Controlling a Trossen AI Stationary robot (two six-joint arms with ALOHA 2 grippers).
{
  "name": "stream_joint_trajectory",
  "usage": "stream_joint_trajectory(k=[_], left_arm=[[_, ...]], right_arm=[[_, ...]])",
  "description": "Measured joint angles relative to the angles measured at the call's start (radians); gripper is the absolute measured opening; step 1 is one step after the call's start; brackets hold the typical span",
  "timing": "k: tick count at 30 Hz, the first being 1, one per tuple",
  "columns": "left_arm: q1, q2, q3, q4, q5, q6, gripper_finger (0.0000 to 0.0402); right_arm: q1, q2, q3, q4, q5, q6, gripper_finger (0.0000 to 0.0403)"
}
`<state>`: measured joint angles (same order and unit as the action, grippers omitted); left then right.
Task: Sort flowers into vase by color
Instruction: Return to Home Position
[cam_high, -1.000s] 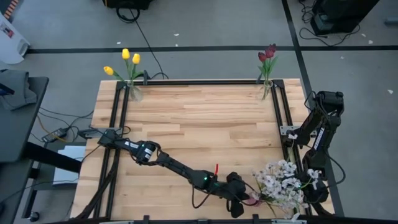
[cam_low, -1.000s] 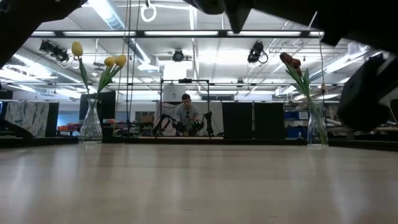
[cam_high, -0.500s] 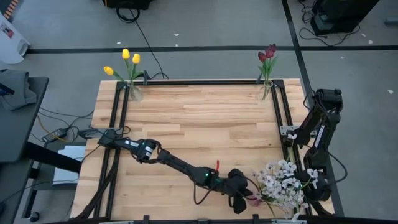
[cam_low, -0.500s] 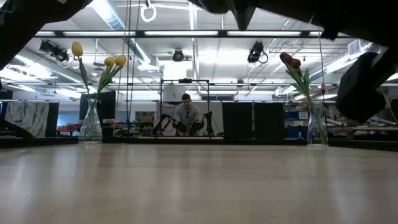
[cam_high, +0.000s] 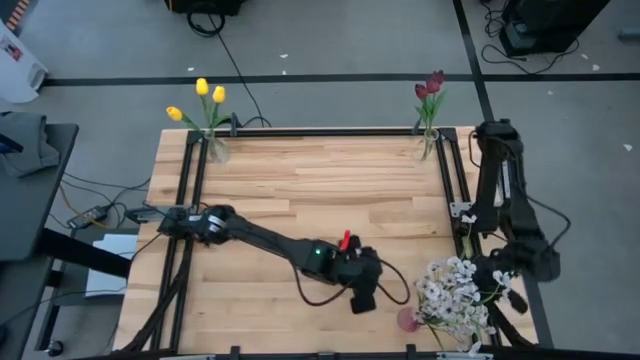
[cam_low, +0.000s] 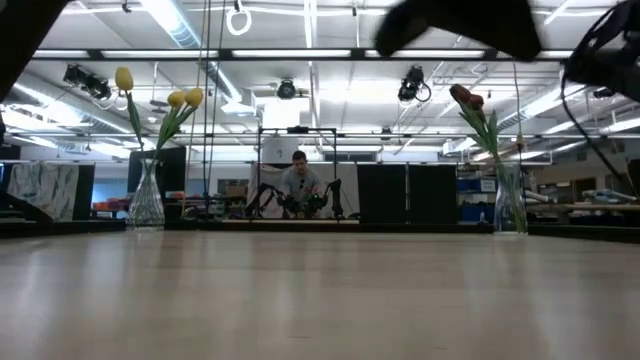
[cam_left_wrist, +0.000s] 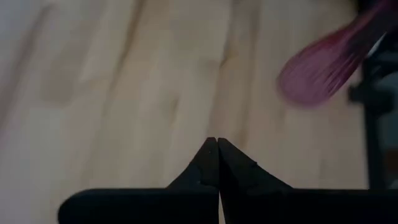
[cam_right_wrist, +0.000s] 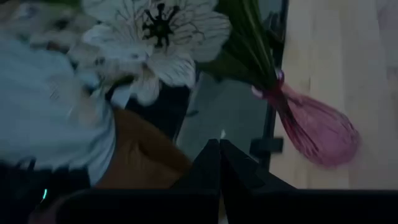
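White flowers partly hiding purple vase, left claw, right claw closed

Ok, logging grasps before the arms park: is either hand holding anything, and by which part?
Nothing is held. The left hand is shut empty near the purple vase; the right hand is shut empty beside the white flowers.

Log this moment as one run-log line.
left gripper: shut, near purple vase | right gripper: shut, by white flowers | white flowers: in purple vase
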<state>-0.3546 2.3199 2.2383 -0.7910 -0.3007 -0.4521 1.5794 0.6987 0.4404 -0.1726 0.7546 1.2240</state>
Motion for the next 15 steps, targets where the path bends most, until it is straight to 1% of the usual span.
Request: stream_joint_trajectory(k=[2,5,9,12,15], left_arm=[[0.003,-0.036,0.000,-0.087,-0.027,-0.011,0.0000],[0.007,-0.107,-0.001,-0.186,-0.087,-0.069,0.0000],[0.008,-0.194,-0.001,-0.218,-0.201,-0.108,0.0001],[0.008,-0.251,-0.001,-0.203,-0.266,-0.109,0.0001],[0.008,-0.310,-0.001,-0.183,-0.323,-0.109,0.0001]], right_arm=[[0.018,-0.071,0.002,-0.097,-0.040,0.002,0.0010],[0.038,-0.149,0.046,-0.329,-0.083,0.033,0.0008],[0.050,-0.142,0.173,-0.649,-0.101,0.034,0.0009],[0.050,-0.141,0.274,-0.777,-0.067,0.013,0.0009],[0.049,-0.140,0.359,-0.800,0.021,-0.096,0.0009]])
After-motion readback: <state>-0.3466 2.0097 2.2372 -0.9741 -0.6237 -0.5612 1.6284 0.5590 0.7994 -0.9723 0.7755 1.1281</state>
